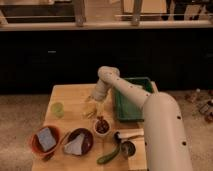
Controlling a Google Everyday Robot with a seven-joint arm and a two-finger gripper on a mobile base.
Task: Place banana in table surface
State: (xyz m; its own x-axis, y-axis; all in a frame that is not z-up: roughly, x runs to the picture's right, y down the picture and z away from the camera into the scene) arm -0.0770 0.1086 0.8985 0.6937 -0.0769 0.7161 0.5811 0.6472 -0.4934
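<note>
gripper (94, 101): down low at the far middle of the table (70, 95), right over the banana. honestly can't tell what it's doing with it, the end of the arm hides that part

banana (90, 110): pale yellow thing lying on the wood just under the gripper, between the green cup (58, 109) and the green bin (131, 100). looks like it's resting on the table, though I can't say if it's let go of or not

neighbors: small white bowl (102, 126) with dark stuff in it sits just beside the banana on the near side. 2 more bowls, an orange bowl (46, 140) and a dark bowl (78, 142), are well apart from it

risk 1: if the arm lifts before it has really let go, the banana probably drags or flips, maybe into the white bowl

risk 2: pulling back sideways instead of up could sweep the banana toward the bin edge or nudge the cup

risk 3: a banana is curved, so it might rock or roll a bit once free. plenty of bare wood around it, so I'd guess no big deal
</note>
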